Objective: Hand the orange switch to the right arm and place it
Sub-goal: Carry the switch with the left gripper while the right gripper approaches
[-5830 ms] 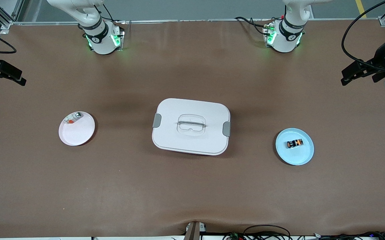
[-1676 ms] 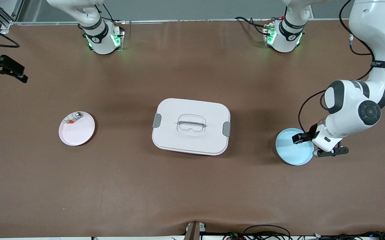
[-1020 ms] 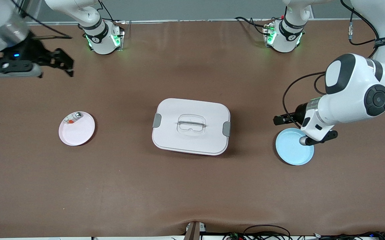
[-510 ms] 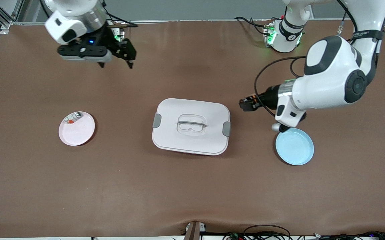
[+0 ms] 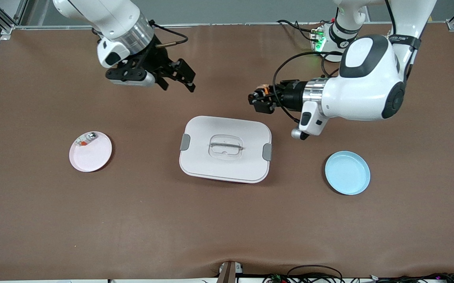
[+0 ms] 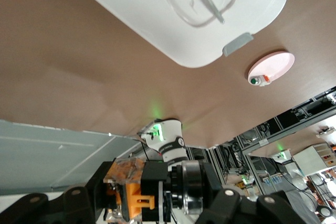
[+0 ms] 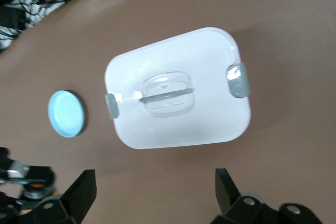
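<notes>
While the left tool [image 5: 259, 101] hangs in the air over bare bench [image 5: 227, 220] just off the corner of the white box [image 5: 225, 149] toward the robots' bases, its fingers are clamped tight on the orange switch [image 5: 264, 91]. In the left wrist view the switch [image 6: 132, 192] shows as an orange and black piece pinched between the black fingers [image 6: 68, 203]. The left arm [image 5: 362, 82] reaches in from its base at the left arm's end of the bench, and its wrist lies roughly level and points toward the right arm's end.

The right tool [image 5: 178, 76] is over bare bench too, nearer the robots' bases than the box and toward the right arm's end of it. Its two fingers stand wide apart with nothing between them; in the right wrist view the fingers [image 7: 81, 192] frame the box [image 7: 178, 90] with open space between them. The right arm [image 5: 111, 19] comes from its base at the bench's edge by the robots.

The box sits shut at the middle of the bench, with a clear handle [image 5: 226, 146] on its lid and a grey clasp [image 5: 267, 151] at each short end. A blue plate [image 5: 347, 173] lies toward the left arm's end, empty. A pink plate [image 5: 93, 155] lies toward the right arm's end, with a small clear piece [image 5: 85, 139] with red and silver bits at its rim.
</notes>
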